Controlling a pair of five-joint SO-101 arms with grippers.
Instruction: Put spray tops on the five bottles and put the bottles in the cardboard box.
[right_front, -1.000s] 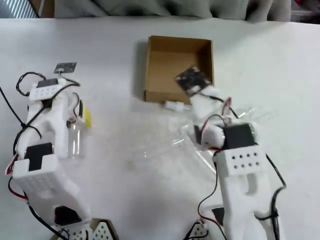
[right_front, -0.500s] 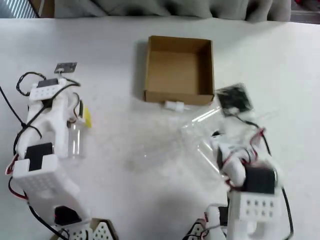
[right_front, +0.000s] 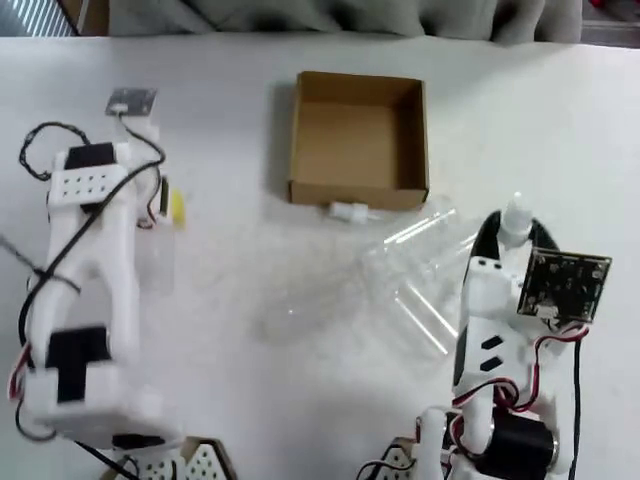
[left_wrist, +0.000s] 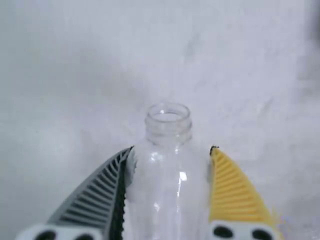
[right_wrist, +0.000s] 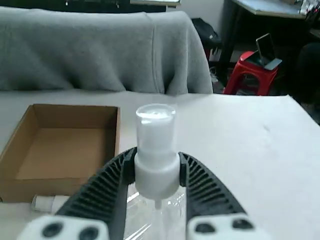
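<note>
Setting: lab or office workroom. White table (right_front: 250, 330) carries left arm (right_front: 90, 250) and right arm (right_front: 495, 330), wiring exposed. Behind the table: grey cloth cover (right_wrist: 100, 50), red stool (right_wrist: 252, 70), desk (right_wrist: 270, 7).

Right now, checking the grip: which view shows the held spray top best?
Right wrist view: the spray top sits close, clamped in the right gripper. High view gives a small white tip; left wrist view faces a bottle.
</note>
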